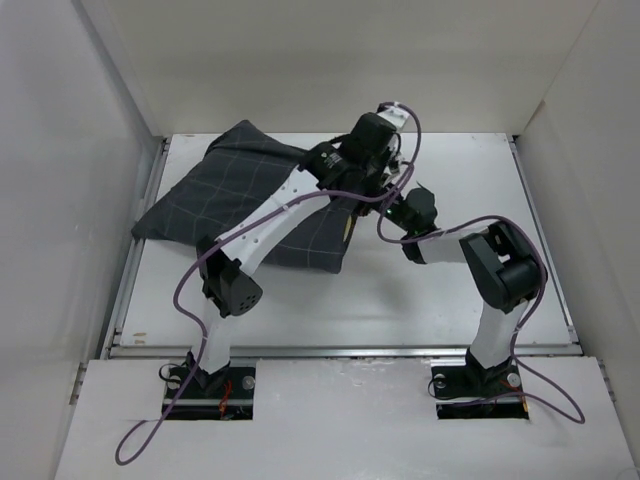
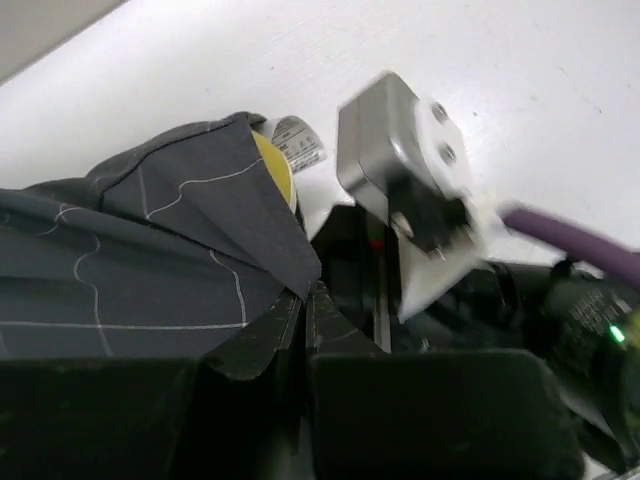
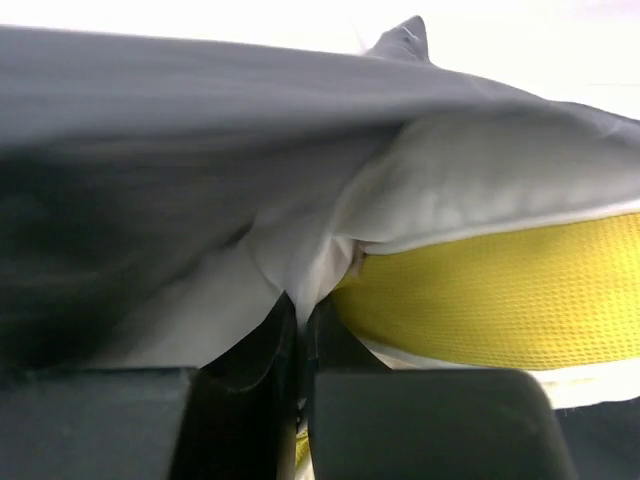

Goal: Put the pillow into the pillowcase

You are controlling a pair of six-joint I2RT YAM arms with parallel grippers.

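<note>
Biggest thing first: the counter (image 1: pixel 450 300) has the pillowcase (image 1: pixel 220 195) lying at about 10 o'clock from its middle. Its long axis runs roughly 10 to 4, and the open mouth is at the 4 o'clock end, right where your two arms meet.

The pillow (image 3: pixel 500 310) looks mostly inside already. From above you get barely a sliver of yellow at the mouth. The wrist views show the yellow edge band and some cream fabric poking out from under the dark hem.

Your left gripper (image 2: pixel 303 300) is clenched on the hem of the pillowcase, with the exposed pillow corner just past it at about 11 o'clock in its own camera. Your right gripper (image 3: pixel 300 315) is also clamped shut, on a fold of pale fabric with the yellow band touching at its 3 o'clock. I think that's the pillow's cream cover, but it's so close up it could be the inside of the case.

What matters for the next move is that the leftover pillow end sits at the mouth between both grippers, and it has to travel along the long axis toward 10 o'clock. The right gripper is the nearer one to the pillow itself, so I'd guess it pushes while the left drags the hem over.

The smallest bit is the white tag (image 2: pixel 298 143), sticking out beside the yellow corner.
</note>
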